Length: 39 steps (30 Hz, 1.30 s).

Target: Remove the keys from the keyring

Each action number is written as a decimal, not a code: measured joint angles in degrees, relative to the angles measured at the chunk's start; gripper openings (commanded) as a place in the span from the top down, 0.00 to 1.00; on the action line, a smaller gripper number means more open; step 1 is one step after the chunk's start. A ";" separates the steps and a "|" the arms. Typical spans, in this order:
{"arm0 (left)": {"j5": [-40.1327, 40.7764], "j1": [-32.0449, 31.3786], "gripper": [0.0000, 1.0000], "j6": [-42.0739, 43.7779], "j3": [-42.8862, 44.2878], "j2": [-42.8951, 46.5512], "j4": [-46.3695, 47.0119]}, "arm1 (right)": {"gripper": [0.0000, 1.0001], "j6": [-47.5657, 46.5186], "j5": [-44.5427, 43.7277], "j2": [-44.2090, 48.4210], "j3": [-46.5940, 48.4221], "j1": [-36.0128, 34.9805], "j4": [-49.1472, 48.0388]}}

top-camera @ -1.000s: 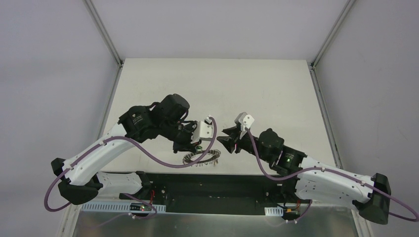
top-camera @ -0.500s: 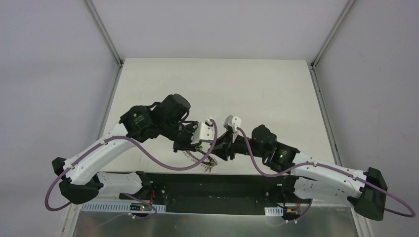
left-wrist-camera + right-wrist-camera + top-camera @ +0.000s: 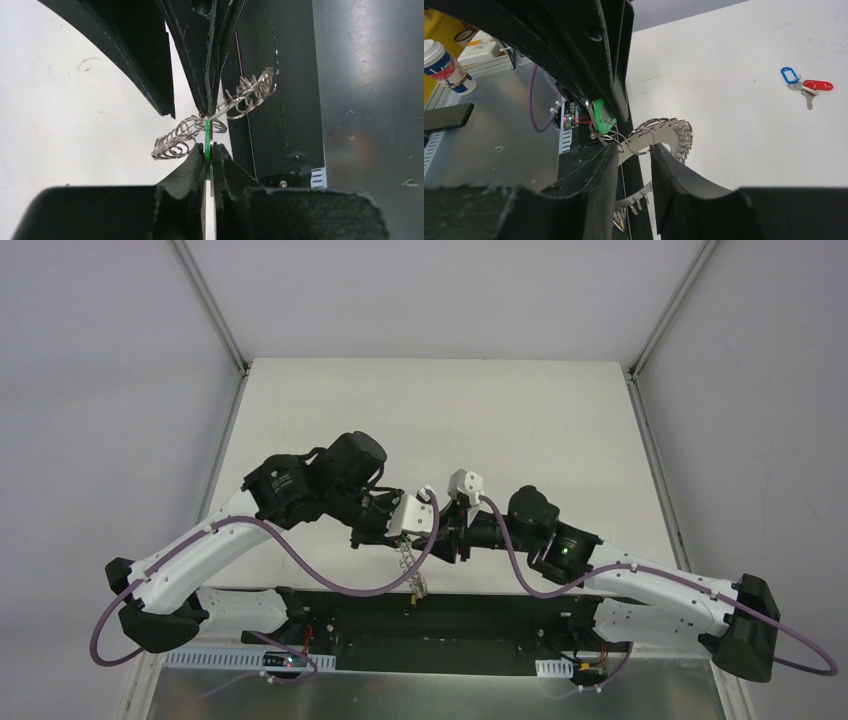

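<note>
Green key (image 3: 206,144) sat pinched edge-on in the left jaws, mostly hidden; right jaws straddled the ring (image 3: 244,95), grip unclear tbh.

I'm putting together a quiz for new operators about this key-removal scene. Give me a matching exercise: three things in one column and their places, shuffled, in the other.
Things:
1. green key
2. red key
3. keyring

Places:
A. between the fingers of the right gripper
B. lying on the table beside the blue key
C. pinched in the left gripper

Pairs: 1-C; 2-B; 3-A
</note>
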<state>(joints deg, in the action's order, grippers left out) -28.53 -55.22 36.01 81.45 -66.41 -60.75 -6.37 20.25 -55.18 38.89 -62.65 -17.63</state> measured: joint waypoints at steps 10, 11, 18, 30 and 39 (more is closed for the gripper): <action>-1.05 -0.35 1.00 2.95 0.00 0.57 0.00 | 0.66 -0.81 5.09 -1.84 0.09 0.00 -1.33; -1.05 -0.35 1.00 3.23 0.00 0.76 0.02 | 0.66 -0.94 5.55 -1.97 0.09 0.00 -1.51; -1.31 -0.72 1.00 4.11 -0.37 1.70 0.04 | 0.67 -1.25 7.76 -2.84 0.13 0.00 -2.95; -1.46 -1.07 1.00 4.20 -1.53 1.75 0.28 | 0.75 -0.92 10.54 -3.85 0.37 0.00 -4.92; -0.90 -1.09 1.00 3.98 -2.99 3.58 2.03 | 0.91 -0.26 11.47 -3.65 0.39 0.00 -5.40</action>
<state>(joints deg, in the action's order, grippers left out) -29.43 -56.31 39.99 78.46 -62.83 -58.72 -6.63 31.73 -58.83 39.29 -62.65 -23.03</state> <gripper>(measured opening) 0.061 0.099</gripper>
